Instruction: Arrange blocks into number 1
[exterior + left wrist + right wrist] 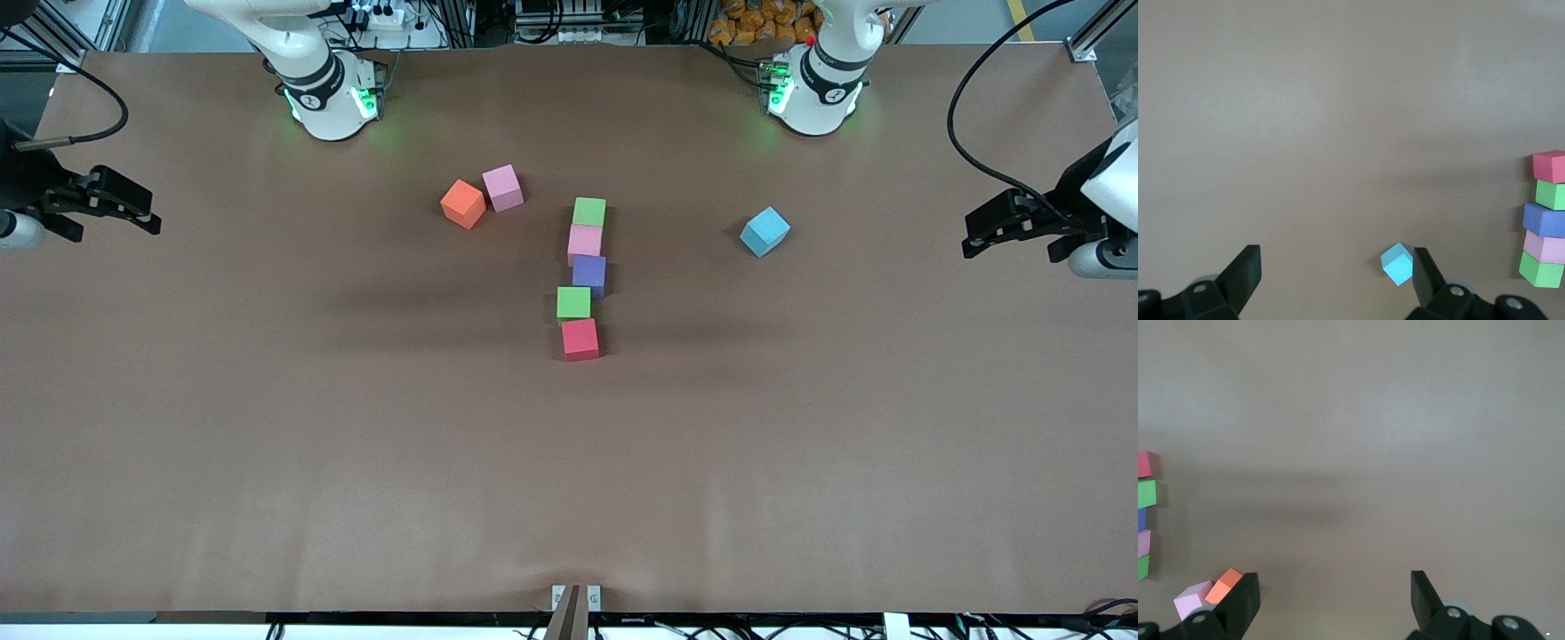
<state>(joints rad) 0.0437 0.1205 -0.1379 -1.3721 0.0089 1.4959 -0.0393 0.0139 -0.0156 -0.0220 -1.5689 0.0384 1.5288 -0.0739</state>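
Five small matte foam cubes stood in a touching line at the middle of the brown table [267, 444], running from twelve o'clock down to six in the front view: a green cube [589, 212], a pale pink cube [584, 243], a purple cube [589, 274], a second green cube [573, 303] and a red cube [580, 339]. The line was slightly crooked, the lower two cubes nudged toward the right arm's end. It already read as the stroke of a 1, so the task looked nearly or wholly done.

At about ten o'clock from the line sat an orange cube [463, 204] touching another pink cube [503, 188]; a light blue cube [765, 231] lay at about three o'clock. These seemed to be spares, left out of the figure.

The left gripper [1013, 233] hung at its arm's end of the table, wide open and holding nothing. The right gripper [111, 206] waited likewise at its own end, wide open and empty, likely parked clear of the figure.

No readable writing or labels showed.
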